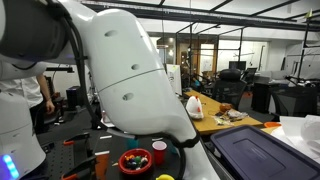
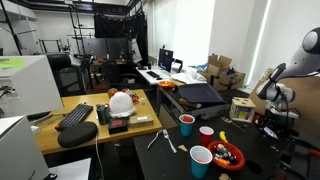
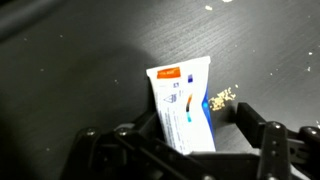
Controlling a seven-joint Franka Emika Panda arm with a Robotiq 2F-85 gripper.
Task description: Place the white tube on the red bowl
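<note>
1. In the wrist view my pincer (image 3: 172,128) comes up from the bottom. My left finger (image 3: 95,142) sits at about 8 o'clock from the tube.
2. The tube (image 3: 182,100) lies on the dark table (image 3: 70,70), in the gap between my two fingers. Its long way runs from 12 o'clock down to 6 o'clock, tipped only a little. The flat wide end is at 12 o'clock. The other end goes down under my pincer, where I cannot see it.
3. Some crumbs (image 3: 222,97) lie just beside the tube at 3 o'clock.
4. My right finger (image 3: 262,135) sits at about 4 o'clock from the tube. My pincer is open. I see a dark gap on each side of the tube, and neither finger looks like it touches it.
5. My fingers stand across the tube's long way, one on each side. I think that is the right way to squeeze it, so I need no turn first.
6. In an exterior view the bowl (image 2: 228,155) sits low on a dark table, with a cup (image 2: 200,160) just beside it at 9 o'clock. My arm (image 2: 298,55) is at 1 o'clock from the bowl. I can see the tube there.
7. In both exterior views the bowl (image 1: 133,160) holds small bright bits and no tube.
8. I think I must grab, lift, and carry the tube over to the bowl.
</note>
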